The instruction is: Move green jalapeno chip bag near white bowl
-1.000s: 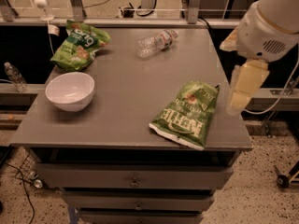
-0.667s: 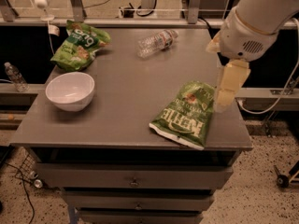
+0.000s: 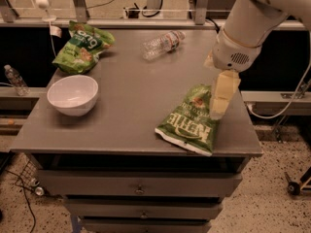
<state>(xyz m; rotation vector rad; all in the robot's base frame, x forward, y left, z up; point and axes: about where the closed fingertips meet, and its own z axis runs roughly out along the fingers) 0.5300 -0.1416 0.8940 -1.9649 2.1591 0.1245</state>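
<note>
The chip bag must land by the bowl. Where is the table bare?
Bare: the table between bowl, bottle and Kettle bag, and its front strip right of the bowl. Crowded: back left, with the lighter green bag behind the bowl; right edge, where the gripper hangs by the Kettle bag.

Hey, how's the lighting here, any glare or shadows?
Camera view: dim, warm light; the bowl shines brightest, the Kettle bag shows faint gloss; the pincer hangs pale over that bag's right edge; deep shadow lies under the table's lip.
</note>
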